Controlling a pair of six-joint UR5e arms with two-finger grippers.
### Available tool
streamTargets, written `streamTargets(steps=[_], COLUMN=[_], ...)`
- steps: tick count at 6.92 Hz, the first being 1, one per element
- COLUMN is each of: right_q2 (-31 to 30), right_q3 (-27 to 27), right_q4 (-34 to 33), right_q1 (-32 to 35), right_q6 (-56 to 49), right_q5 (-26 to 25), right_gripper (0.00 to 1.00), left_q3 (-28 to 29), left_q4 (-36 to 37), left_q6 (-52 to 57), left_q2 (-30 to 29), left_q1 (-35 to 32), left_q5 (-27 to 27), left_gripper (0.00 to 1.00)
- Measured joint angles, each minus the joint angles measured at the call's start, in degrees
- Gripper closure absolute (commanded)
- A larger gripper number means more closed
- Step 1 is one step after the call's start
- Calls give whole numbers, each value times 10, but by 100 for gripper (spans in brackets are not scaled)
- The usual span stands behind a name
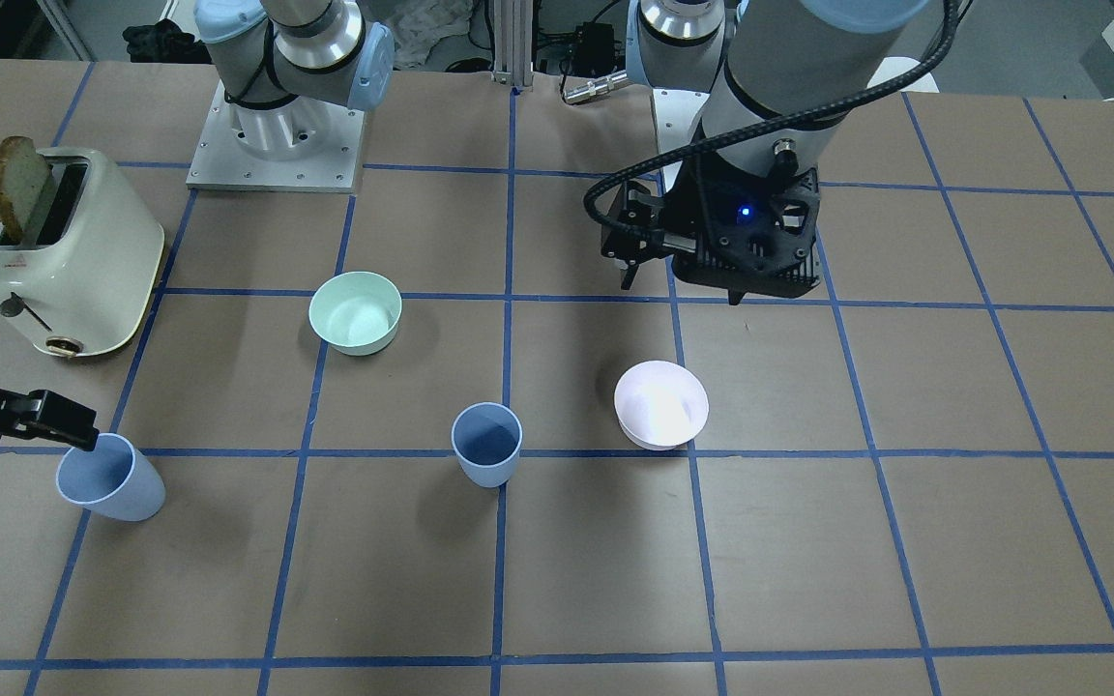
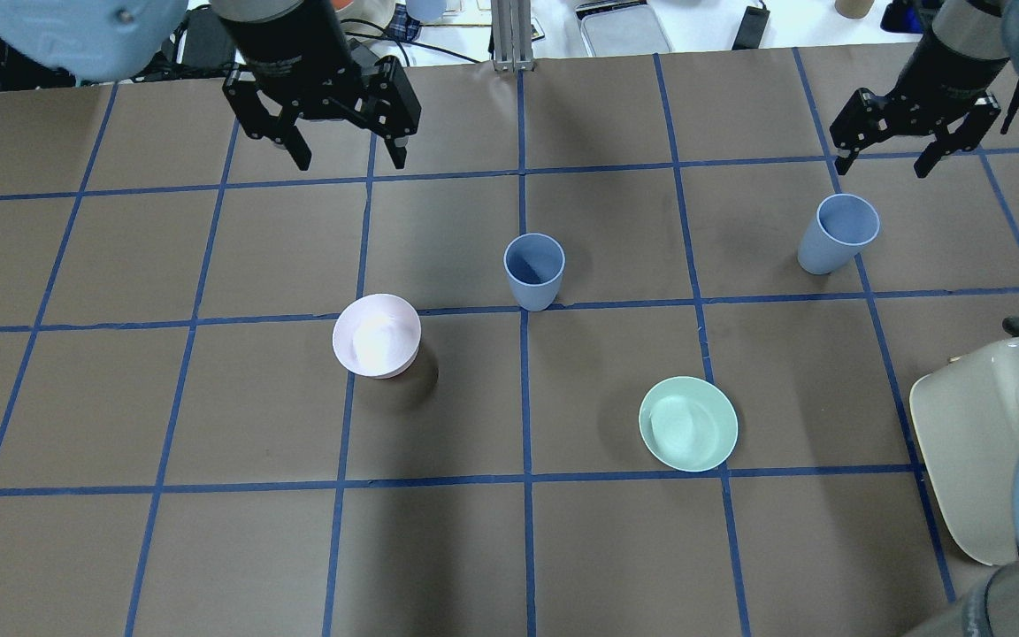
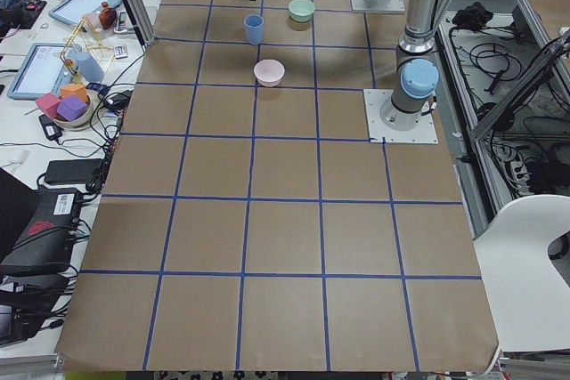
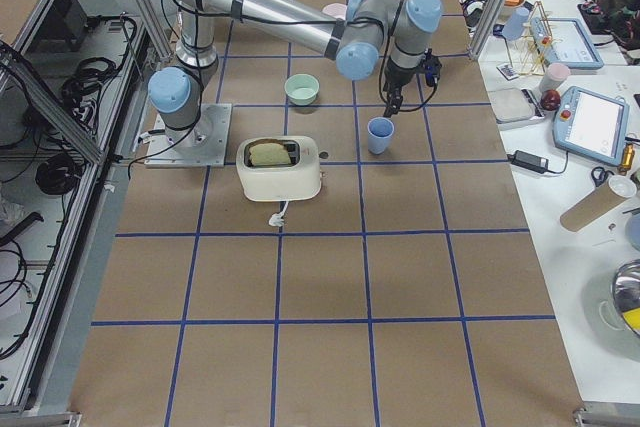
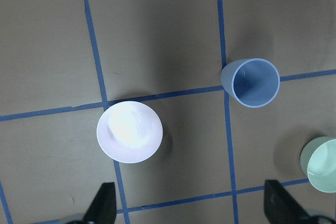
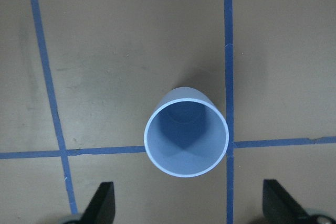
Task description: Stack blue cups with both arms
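One blue cup [image 2: 533, 270] stands upright mid-table, on a blue tape line; it also shows in the front view [image 1: 486, 445] and the left wrist view [image 5: 254, 82]. The second blue cup [image 2: 835, 233] stands upright to the right, directly under the right wrist camera [image 6: 186, 132]. My left gripper [image 2: 348, 164] is open and empty, hovering high, beyond and left of the middle cup. My right gripper [image 2: 881, 166] is open and empty, hovering just beyond the second cup, its fingers [image 6: 102, 203] wide apart either side of it.
A pale pink bowl [image 2: 377, 334] sits left of the middle cup. A mint-green bowl [image 2: 688, 423] sits nearer the robot on the right. A cream toaster [image 1: 64, 251] with a slice of toast [image 1: 20, 184] stands at the robot's far right.
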Motion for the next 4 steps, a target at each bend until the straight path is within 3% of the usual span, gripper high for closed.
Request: streamTargets(steps=[2,3,4], right_q2=[29,38,43], right_q3=[21,33,44], right_q4=[-51,-70,-81], right_q1=[-14,-16,-17], right_q6=[-25,-32,-35], right_q5=[0,0,-2], right_gripper=[0,6,22], left_q3=[-69,-80,-83], left_q4=[63,78,83], left_q6=[21,26,27], left_q2=[41,47,50], left_q1=[28,34,37], left_q5=[22,27,29], left_gripper=[0,0,0])
